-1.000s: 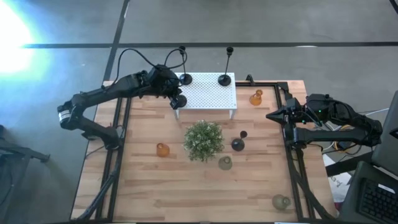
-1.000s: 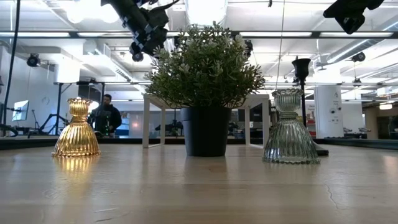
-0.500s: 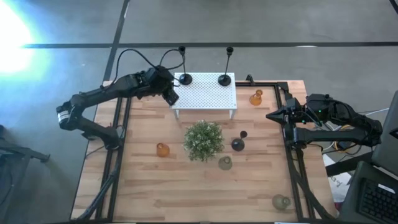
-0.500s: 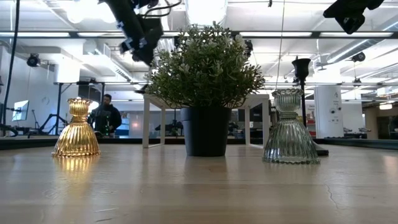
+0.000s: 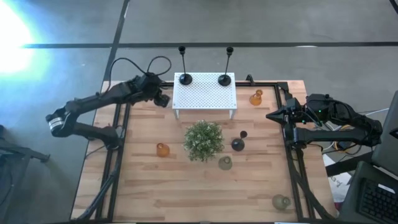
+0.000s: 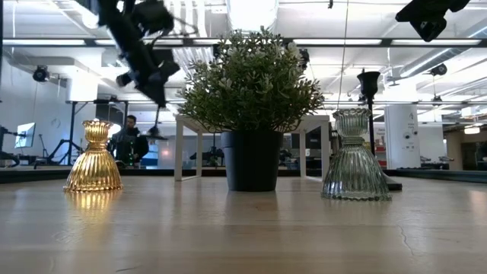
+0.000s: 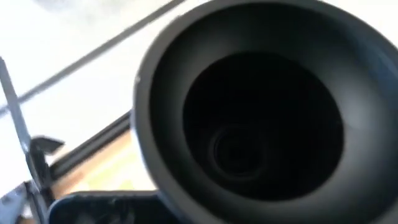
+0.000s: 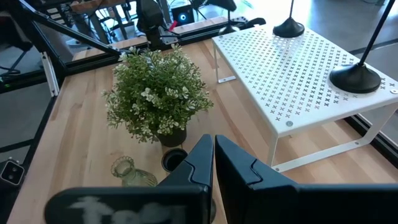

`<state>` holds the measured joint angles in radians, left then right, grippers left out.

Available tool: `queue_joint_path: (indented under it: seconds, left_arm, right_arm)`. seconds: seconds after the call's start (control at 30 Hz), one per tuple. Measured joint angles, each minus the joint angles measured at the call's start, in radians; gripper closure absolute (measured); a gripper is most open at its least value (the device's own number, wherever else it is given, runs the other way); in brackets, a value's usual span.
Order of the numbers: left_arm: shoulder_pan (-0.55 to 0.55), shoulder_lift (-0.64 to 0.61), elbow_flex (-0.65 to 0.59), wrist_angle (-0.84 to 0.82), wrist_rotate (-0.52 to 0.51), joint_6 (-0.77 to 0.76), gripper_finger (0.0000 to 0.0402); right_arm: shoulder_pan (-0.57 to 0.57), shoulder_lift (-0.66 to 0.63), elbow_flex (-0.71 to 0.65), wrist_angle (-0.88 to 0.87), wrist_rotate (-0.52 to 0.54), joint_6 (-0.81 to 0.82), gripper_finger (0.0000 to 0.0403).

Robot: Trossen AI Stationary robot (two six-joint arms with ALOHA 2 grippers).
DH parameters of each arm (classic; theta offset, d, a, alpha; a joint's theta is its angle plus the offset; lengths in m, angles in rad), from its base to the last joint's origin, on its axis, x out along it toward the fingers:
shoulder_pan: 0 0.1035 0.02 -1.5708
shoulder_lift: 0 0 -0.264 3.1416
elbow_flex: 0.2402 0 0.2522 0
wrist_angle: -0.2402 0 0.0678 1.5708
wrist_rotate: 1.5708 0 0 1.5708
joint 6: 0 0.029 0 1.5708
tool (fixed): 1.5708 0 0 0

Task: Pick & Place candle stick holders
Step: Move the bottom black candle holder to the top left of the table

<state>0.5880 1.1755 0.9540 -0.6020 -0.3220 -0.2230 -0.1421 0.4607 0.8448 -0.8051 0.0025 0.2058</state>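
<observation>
Since a second ago, left tool (image 5: pixel 163 98) has pulled off the white stand (image 5: pixel 205 93) toward counter's far-left corner, clamped on a black holder (image 7: pixel 249 118). Right tool (image 5: pixel 271 115) waits together at right edge. Pick done; placement pending.

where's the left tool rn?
High view: the left tool hangs over the table's far left, just left of the white stand, shut, holding a black holder.

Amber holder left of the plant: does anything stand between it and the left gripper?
Nothing visible does. The left gripper hangs shut beside the white stand's left end, and only bare table lies between it and the amber holder; the plant stands off to the side.
</observation>
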Motion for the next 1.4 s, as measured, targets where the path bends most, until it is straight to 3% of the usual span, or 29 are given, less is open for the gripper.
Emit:
queue_joint_path:
  seconds: [0.13,0.37,0.6,0.97,1.4]
  left_arm:
    - [0.050,-0.038,-0.114,0.117,0.078,-0.025,0.0384]
    - [0.103,-0.062,-0.221,0.175,0.083,-0.042,0.0384]
    - [0.109,-0.061,-0.324,0.335,0.095,-0.051,0.0384]
    - [0.137,-0.060,-0.405,0.436,0.082,-0.057,0.0384]
    - [0.144,-0.060,-0.420,0.438,0.061,-0.021,0.0366]
  right_arm:
    - [0.000,0.000,0.000,0.000,0.000,0.000,0.0390]
    - [0.000,0.000,0.000,0.000,0.000,0.000,0.0390]
    - [0.000,0.000,0.000,0.000,0.000,0.000,0.0390]
    - [0.000,0.000,0.000,0.000,0.000,0.000,0.0390]
    - [0.000,0.000,0.000,0.000,0.000,0.000,0.0390]
